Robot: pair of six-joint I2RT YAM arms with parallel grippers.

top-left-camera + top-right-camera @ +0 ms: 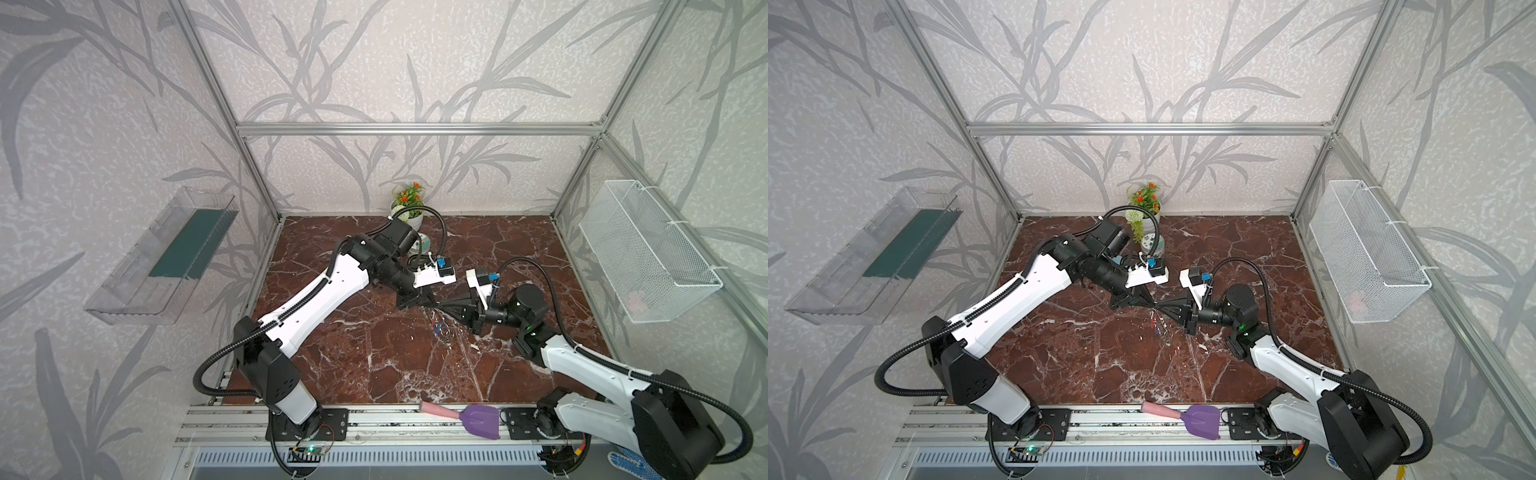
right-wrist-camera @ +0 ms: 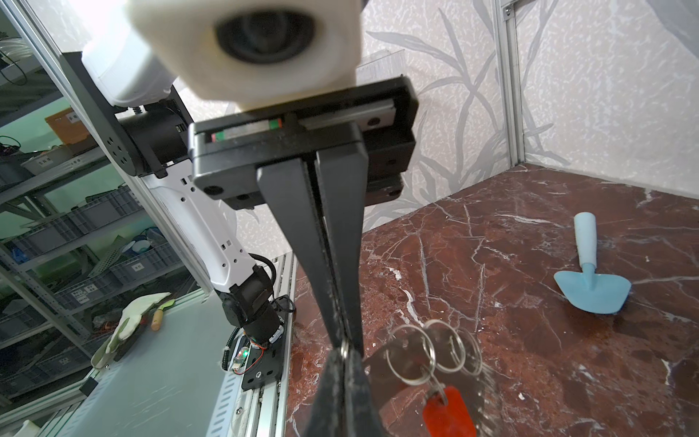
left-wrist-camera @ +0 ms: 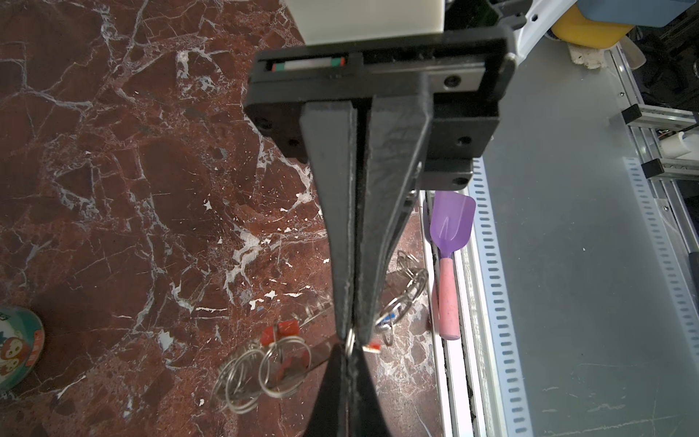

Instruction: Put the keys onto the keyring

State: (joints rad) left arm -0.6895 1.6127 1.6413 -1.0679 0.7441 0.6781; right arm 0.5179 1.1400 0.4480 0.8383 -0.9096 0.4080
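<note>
Keyring is hanging clamped between my left gripper and right gripper; red key dangling beside them, blue trowel well apart.

Keyring: flat grey metal plate, toothed edge, rimmed with wire split rings; tilted, hanging above the table near its middle.
Hold point: one split ring pinched where the closed tips of left gripper and right gripper meet.
Red-orange key: hung from a rim ring by a small link, head down.
Blue key: among the rings, mostly hidden; attachment not discernible.
</note>
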